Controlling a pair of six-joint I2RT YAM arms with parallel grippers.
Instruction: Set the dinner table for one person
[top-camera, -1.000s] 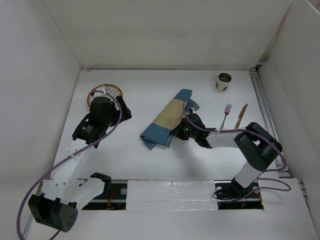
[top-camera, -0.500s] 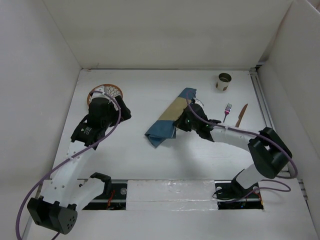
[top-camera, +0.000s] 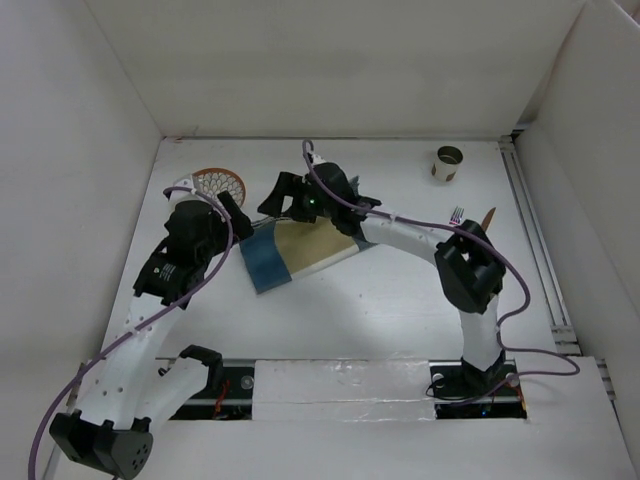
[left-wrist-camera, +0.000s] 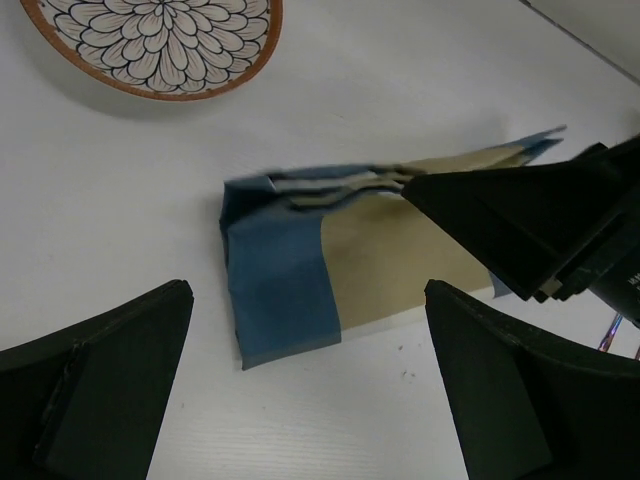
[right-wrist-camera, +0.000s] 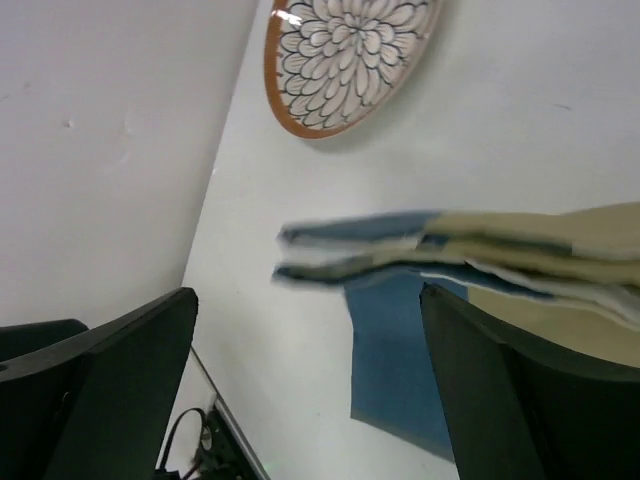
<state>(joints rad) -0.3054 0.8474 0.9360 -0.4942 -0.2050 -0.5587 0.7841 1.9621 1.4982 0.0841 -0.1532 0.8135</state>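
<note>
The dinner table (top-camera: 400, 300) is the white walled surface. A blue-and-tan placemat (top-camera: 300, 250) lies left of centre, partly unfolded. In the right wrist view its folded edge (right-wrist-camera: 420, 250) hangs blurred just off the surface, ahead of the jaws. My right gripper (top-camera: 278, 196) hovers over the placemat's far left corner, open (right-wrist-camera: 308, 300), with nothing between its fingers. My left gripper (top-camera: 232, 212) is open beside the placemat's left end (left-wrist-camera: 280, 290), its jaws (left-wrist-camera: 305, 330) wide and empty. A flower-patterned plate (top-camera: 218, 182) sits at the far left (left-wrist-camera: 150, 40).
A small metal cup (top-camera: 448, 163) stands at the back right. A purple-handled fork (top-camera: 457, 213) and a wooden-handled knife (top-camera: 488, 217) lie right of the placemat, mostly hidden by the right arm. White walls close the table on three sides.
The right arm swung left across the table, dragging the placemat toward the plate, and its jaws opened and let the cloth go. The left gripper barely moved, staying by the plate.
</note>
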